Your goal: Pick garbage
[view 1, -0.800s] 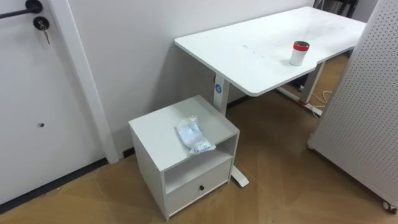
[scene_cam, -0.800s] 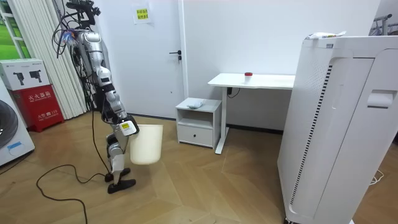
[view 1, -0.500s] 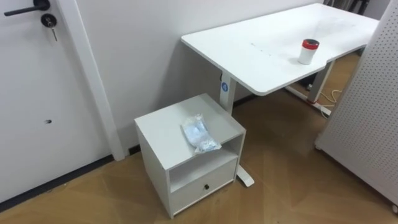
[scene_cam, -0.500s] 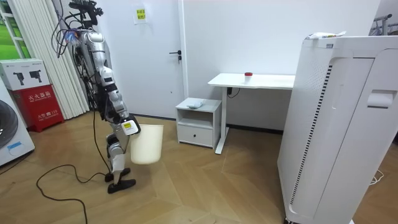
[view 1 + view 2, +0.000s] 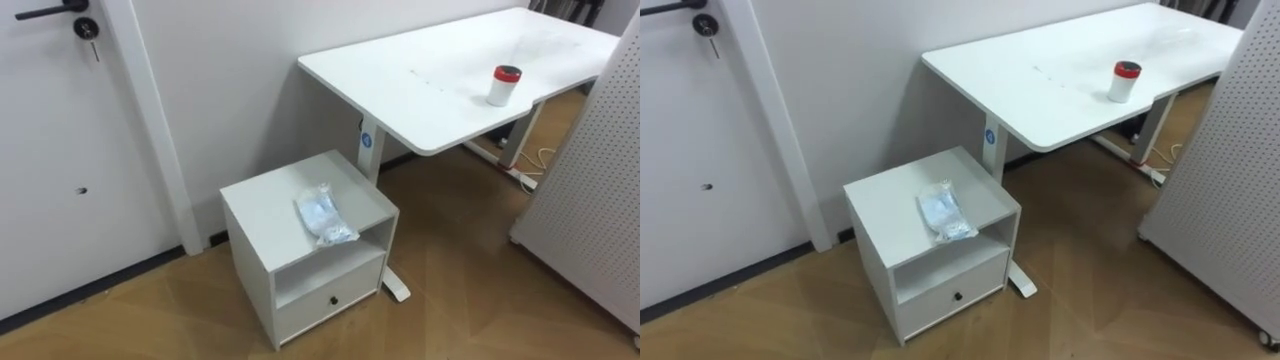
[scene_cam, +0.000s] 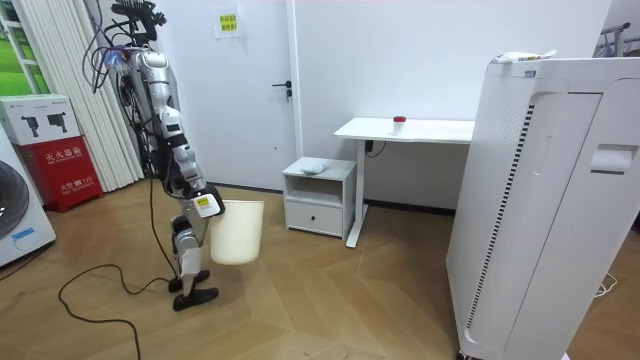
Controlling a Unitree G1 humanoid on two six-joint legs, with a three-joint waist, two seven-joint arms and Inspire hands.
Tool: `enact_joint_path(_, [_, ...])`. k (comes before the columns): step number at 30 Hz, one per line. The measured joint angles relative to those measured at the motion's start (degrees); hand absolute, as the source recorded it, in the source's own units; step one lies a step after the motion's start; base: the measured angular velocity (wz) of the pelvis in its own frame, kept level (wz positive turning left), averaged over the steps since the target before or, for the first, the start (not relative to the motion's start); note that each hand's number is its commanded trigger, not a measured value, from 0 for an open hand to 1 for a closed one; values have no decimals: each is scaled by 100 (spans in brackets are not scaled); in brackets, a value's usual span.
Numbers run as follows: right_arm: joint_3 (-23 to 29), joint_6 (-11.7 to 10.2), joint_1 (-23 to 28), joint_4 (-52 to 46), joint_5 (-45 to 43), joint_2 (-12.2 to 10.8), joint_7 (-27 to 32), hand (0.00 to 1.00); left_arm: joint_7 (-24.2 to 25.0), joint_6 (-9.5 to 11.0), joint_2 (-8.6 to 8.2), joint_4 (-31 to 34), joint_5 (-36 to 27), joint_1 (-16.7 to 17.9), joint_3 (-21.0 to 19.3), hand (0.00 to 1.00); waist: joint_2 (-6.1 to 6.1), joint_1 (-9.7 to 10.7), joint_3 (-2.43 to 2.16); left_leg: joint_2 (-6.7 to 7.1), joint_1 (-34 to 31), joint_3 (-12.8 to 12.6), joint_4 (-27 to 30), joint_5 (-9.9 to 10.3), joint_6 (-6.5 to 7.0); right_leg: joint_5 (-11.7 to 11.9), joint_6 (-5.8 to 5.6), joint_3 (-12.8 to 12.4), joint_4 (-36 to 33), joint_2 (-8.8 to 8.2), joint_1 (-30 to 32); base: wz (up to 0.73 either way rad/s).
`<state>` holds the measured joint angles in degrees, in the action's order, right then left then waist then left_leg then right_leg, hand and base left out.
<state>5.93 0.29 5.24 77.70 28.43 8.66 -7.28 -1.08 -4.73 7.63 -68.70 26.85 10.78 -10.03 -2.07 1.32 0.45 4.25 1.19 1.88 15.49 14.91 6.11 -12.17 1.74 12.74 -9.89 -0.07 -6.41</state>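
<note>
A crumpled clear plastic bag (image 5: 322, 215) lies on top of a low white cabinet (image 5: 262, 205), towards its front right edge; it is also the pale bag (image 6: 313, 166) in the room view. I stand on the wood floor a couple of steps from the cabinet, at the room view's left. My right hand (image 6: 204, 205) is at the rim of a cream waste bin (image 6: 238, 232), which hangs clear of the floor beside my legs. The fingers are too small to make out.
A white desk (image 5: 430, 90) stands right of the cabinet with a red-lidded cup (image 5: 503, 85) on it. A white perforated panel (image 5: 600, 190) closes the right side, and a door (image 5: 60, 150) the left. A tall white appliance (image 6: 540, 200) fills the room view's right.
The eye view has shifted slightly, so the cabinet and desk sit a little further right in the picture. The bag, cup and bin keep their places.
</note>
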Motion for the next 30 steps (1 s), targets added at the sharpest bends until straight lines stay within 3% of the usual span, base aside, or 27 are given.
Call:
enact_joint_path(3, [113, 17, -8, 14, -131, 17, -62, 100, 2, -26, -6, -36, -25, -9, -119, 0, 39, -4, 18, -54, -205, -25, 521, 270, -29, -221, 40, 2, -330, 27, 144, -3])
enact_joint_path(6, [154, 25, -9, 18, -178, 94, -154, 100, 6, -60, 6, -31, -51, -27, -217, 0, 62, -11, -15, -94, -473, -127, 1233, 518, -129, -596, 84, -45, -926, -5, 425, -2])
enact_joint_path(8, [151, 24, -8, 20, -175, 170, -163, 100, 13, -124, -4, -22, -44, -45, -204, 0, 67, -16, -17, -205, -788, -463, 1939, 534, -184, -801, 147, -134, -1160, -8, 506, -8])
enact_joint_path(10, [141, 34, 22, 21, -174, 259, -150, 100, 19, -178, -12, -22, -34, 2, -194, 0, 107, -8, -10, -286, -998, -538, 2496, 464, -300, -859, 185, -140, -1216, -1, 414, -13])
enact_joint_path(11, [139, 44, 1, -10, -179, 280, -126, 100, 15, -221, 5, -25, -28, 89, -192, 0, 61, -14, 10, -342, -1187, -651, 2910, 340, -480, -889, 210, -183, -1217, -19, 319, -6])
enact_joint_path(13, [141, 74, 21, -17, -165, 279, -33, 100, -4, -235, 7, 14, -43, 110, -95, 0, 31, 7, 7, -337, -1548, -614, 2732, 366, -499, -947, 177, -303, -1212, -52, 317, 4])
enact_joint_path(14, [141, 109, 23, -25, -139, 279, 47, 100, -2, -240, 1, 35, -41, 110, 27, 0, -19, -3, -9, -345, -1924, -553, 2305, 320, -537, -985, 136, -306, -1208, -117, 338, 0])
enact_joint_path(15, [147, 153, 16, -29, -154, 282, 107, 100, -2, -236, -13, 66, -45, 146, 75, 0, -41, -48, -3, -340, -2231, -529, 1682, 130, -641, -1029, 76, -317, -1187, -198, 325, -5])
enact_joint_path(16, [146, 184, 18, -33, -172, 287, 134, 100, -2, -236, -18, 66, -50, 167, 80, 0, -50, -72, -10, -354, -2325, -523, 1421, -167, -623, -1054, 22, -345, -1169, -227, 286, -30])
enact_joint_path(17, [145, 226, 23, -33, -203, 289, 158, 100, 0, -231, -23, 65, -55, 207, 77, 0, -46, -168, -1, -358, -2424, -516, 991, -680, -592, -1097, -77, -448, -1133, -322, 185, -39])
enact_joint_path(18, [142, 225, 19, -34, -267, 287, 161, 100, 3, -218, -25, 65, -55, 219, 72, 0, -75, -187, -26, -336, -2392, -518, 804, -1070, -549, -1141, -156, -465, -1026, -413, 81, -36])
enact_joint_path(19, [141, 221, 31, -38, -297, 277, 158, 100, 3, -192, -19, 66, -55, 202, 69, 0, -89, -171, -31, -295, -2388, -534, 824, -1169, -463, -1153, -211, -486, -940, -436, 37, -26])
enact_joint_path(20, [119, 218, -9, -58, -343, 256, 136, 100, -2, -101, -6, 59, -74, 162, 71, 0, -129, -177, -68, -214, -2427, -592, 959, -1171, -347, -1177, -294, -534, -845, -485, -2, -18])
enact_joint_path(21, [74, 218, -32, -166, -434, 241, 111, 100, 0, -30, -2, 60, -163, 85, 70, 0, -174, -176, -10, -143, -2454, -652, 1192, -1014, -223, -1153, -340, -635, -741, -552, -99, -20])
enact_joint_path(25, [-34, 216, -25, -394, -790, 236, 131, 100, 0, 152, 5, 69, -271, -196, 72, 0, -280, -195, -20, -13, -2385, -932, 1571, -477, -71, -1167, -408, -884, -902, -817, -226, -16])
enact_joint_path(28, [-169, 209, 4, -552, -859, 236, 217, 100, -62, 225, 66, 157, -378, -296, 84, 0, -388, -203, -35, 156, -2008, -1055, 1591, -104, 41, -1150, -542, -954, -2031, -1085, -47, -11])
enact_joint_path(29, [-198, 198, 7, -695, -859, 237, 303, 100, -117, 238, 98, 175, -464, -390, 119, 0, -397, -200, -47, 202, -1834, -1078, 1594, 21, 81, -961, -715, -957, -2794, -1197, 182, 0])
enact_joint_path(30, [-225, 134, -12, -729, -852, 238, 335, 100, -197, 260, 160, 208, -505, -421, 230, 0, -420, -176, -36, 231, -1645, -1072, 1588, 125, 122, -579, -693, -940, -3478, -1261, 409, 0])
